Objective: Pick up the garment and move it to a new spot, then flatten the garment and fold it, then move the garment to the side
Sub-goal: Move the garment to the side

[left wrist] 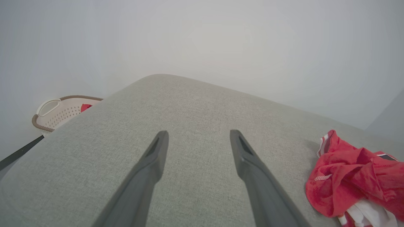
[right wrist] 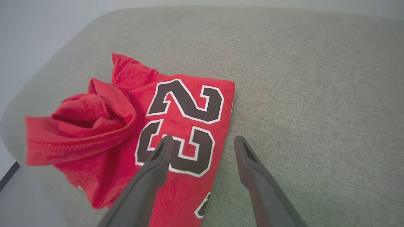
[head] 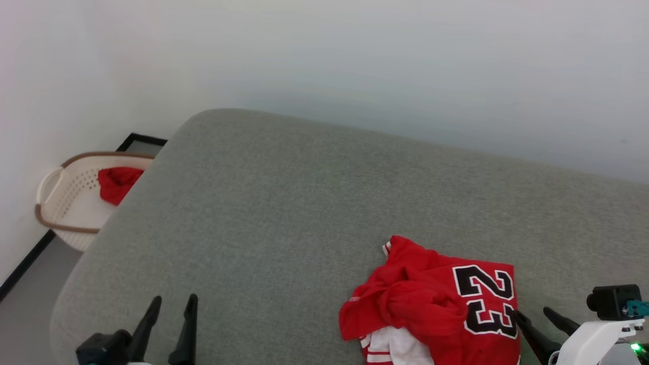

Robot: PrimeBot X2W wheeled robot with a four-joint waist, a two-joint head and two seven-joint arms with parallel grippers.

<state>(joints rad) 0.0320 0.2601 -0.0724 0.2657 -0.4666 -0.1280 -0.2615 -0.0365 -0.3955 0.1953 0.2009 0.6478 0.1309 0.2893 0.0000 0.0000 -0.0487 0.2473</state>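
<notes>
The garment (head: 436, 304), a red jersey with white trim and black-and-white numerals "23", lies crumpled on the grey cushioned surface (head: 284, 213) at the lower right. Its bunched edge (left wrist: 350, 176) shows at the right of the left wrist view, and its numerals (right wrist: 183, 126) lie spread out in the right wrist view. My right gripper (head: 532, 313) is open just beside the garment's right edge; one of its fingers (right wrist: 151, 176) hovers over the numerals, the other over bare grey fabric. My left gripper (head: 172, 301) is open above bare grey fabric, well left of the garment, nothing between its fingers (left wrist: 148, 170).
A cream laundry basket (head: 66, 203) with a brown rim stands on the floor past the surface's left edge, holding a small plain red cloth (head: 117, 183). A pale wall runs behind. Bare grey fabric stretches across the surface's middle and far side.
</notes>
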